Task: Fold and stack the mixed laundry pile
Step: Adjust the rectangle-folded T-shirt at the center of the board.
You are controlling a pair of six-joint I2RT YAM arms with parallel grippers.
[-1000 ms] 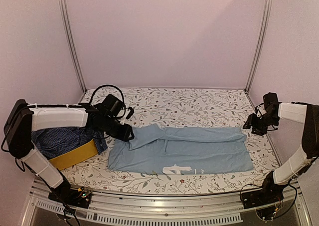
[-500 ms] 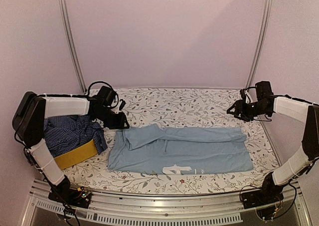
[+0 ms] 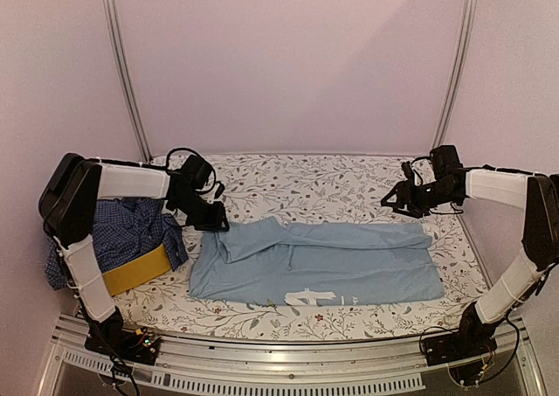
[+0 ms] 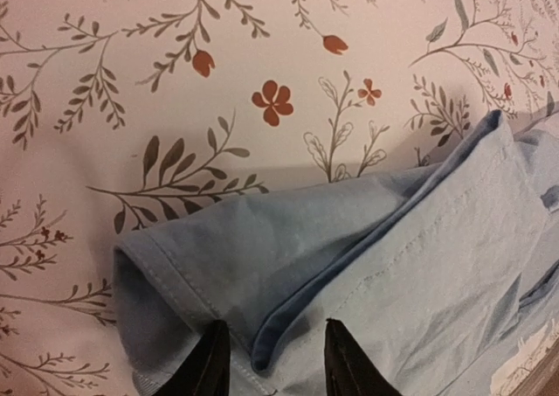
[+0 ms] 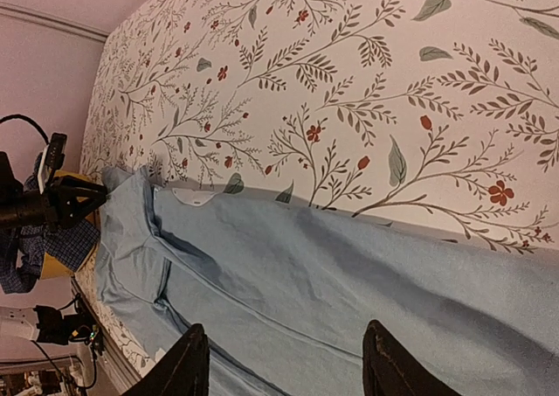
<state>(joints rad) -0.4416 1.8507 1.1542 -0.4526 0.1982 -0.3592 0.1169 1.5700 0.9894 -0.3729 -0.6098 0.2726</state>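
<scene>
A light blue T-shirt [image 3: 323, 260] with white print lies spread on the floral table cover, its left sleeve folded inward. My left gripper [image 3: 214, 224] is open at the shirt's far left corner. In the left wrist view its fingertips [image 4: 278, 365] stand apart just above the folded sleeve edge [image 4: 288, 239]. My right gripper [image 3: 393, 205] is open and empty, hovering just behind the shirt's far right corner. In the right wrist view its fingers [image 5: 288, 370] are spread wide over the shirt [image 5: 349, 282]. A navy-and-white checked shirt [image 3: 122, 234] lies in the basket.
A yellow fabric basket [image 3: 135, 269] sits at the left edge of the table and also shows in the right wrist view [image 5: 54, 262]. Metal frame posts [image 3: 450, 72] stand at the back corners. The floral cover [image 3: 314, 182] shows bare behind the shirt.
My right gripper has swung from the table's right edge inward and to the left, behind the shirt. My left gripper shifted slightly around the shirt's left corner. The shirt has not moved.
</scene>
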